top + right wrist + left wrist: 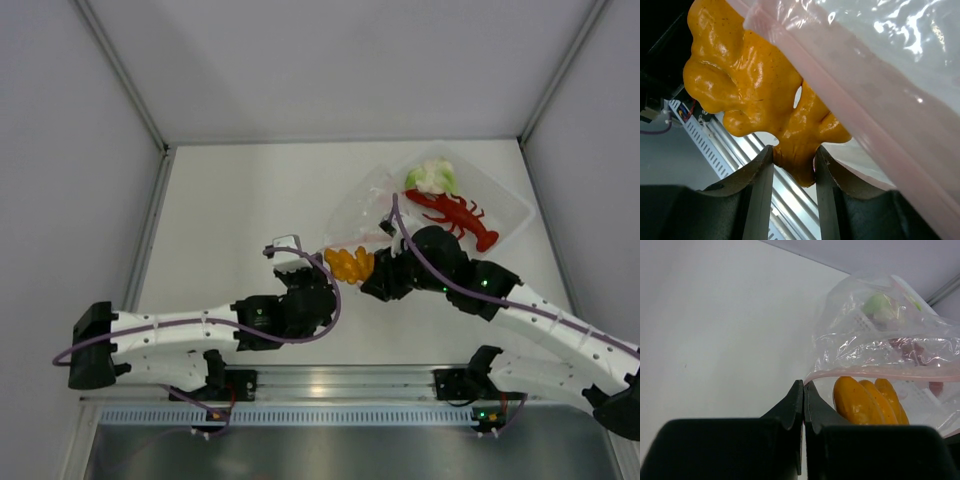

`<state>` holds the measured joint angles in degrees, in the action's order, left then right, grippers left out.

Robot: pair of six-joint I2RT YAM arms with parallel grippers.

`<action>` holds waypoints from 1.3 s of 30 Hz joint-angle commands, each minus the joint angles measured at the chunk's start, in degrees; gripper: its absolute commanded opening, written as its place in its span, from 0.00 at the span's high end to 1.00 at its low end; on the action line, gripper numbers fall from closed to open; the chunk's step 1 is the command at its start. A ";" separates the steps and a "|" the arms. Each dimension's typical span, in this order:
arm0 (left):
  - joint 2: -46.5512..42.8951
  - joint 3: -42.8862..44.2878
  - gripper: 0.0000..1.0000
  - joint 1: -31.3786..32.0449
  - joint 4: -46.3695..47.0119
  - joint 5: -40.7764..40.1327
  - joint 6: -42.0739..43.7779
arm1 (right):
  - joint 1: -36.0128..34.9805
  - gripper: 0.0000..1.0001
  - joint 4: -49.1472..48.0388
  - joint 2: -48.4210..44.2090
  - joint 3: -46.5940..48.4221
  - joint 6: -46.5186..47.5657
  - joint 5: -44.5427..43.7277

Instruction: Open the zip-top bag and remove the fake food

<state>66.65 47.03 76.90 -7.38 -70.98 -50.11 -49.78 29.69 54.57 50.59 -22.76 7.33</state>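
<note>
The lobster [455, 213] and leafy piece [432, 177] sit in the tray [515, 205]; your right claw [792, 155] pinches the last orange piece [755, 85], and your left claw [803, 385] clamps the zip-top bag [880, 345].

I see my left gripper [312, 272] at the near corner of the clear bag [362, 205], orange piece [350, 264] between it and my right gripper [380, 272], red lobster [455, 213] and green-white vegetable [432, 177] in the clear tray [520, 210] just behind, white table [230, 200] underneath
</note>
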 commanded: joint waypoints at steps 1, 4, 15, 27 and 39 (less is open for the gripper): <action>-3.37 -1.14 1.00 -0.88 -1.33 1.45 -1.74 | -0.41 1.00 -4.46 -2.44 -0.31 2.20 2.51; -5.21 -2.02 1.00 -1.05 -1.41 4.79 -3.06 | -0.41 1.00 -6.57 -3.24 -0.58 3.69 5.40; -11.46 -4.66 1.00 -1.93 -1.32 11.74 -6.32 | -0.14 1.00 -16.68 -6.23 0.04 3.61 23.41; -9.79 -0.62 1.00 -1.93 -5.18 11.83 -7.63 | -0.14 1.00 -25.40 -4.47 8.01 -3.26 27.67; -12.07 0.79 1.00 -2.99 -10.37 10.95 -8.52 | 12.05 1.00 -1.22 3.70 28.33 1.76 1.63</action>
<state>56.66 45.23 74.48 -15.81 -59.11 -58.39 -43.88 22.57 56.55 76.69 -21.85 15.49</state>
